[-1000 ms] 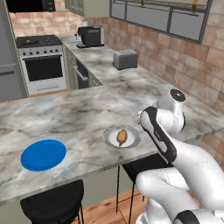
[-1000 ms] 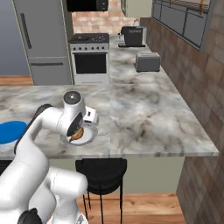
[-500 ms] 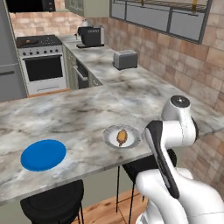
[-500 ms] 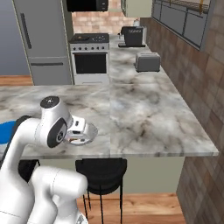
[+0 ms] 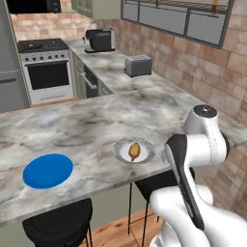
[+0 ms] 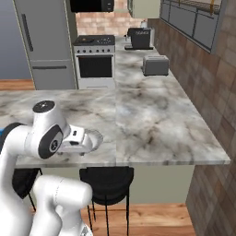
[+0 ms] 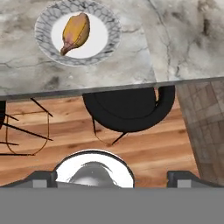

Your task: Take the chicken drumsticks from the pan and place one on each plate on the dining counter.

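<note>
Marble dining counter (image 5: 87, 130) runs across the near kitchen, stools beneath its edge. On its near right sits the white-grey plate (image 5: 134, 151) with one chicken drumstick (image 5: 134, 151) centred on it, likely set there for serving. To the left, well apart, the blue plate (image 5: 48, 171) lies bare, awaiting the second piece. The gripper (image 7: 111, 176) hangs off the counter's edge over the wooden floor, fingers spread wide and empty. No writing is legible.
</note>
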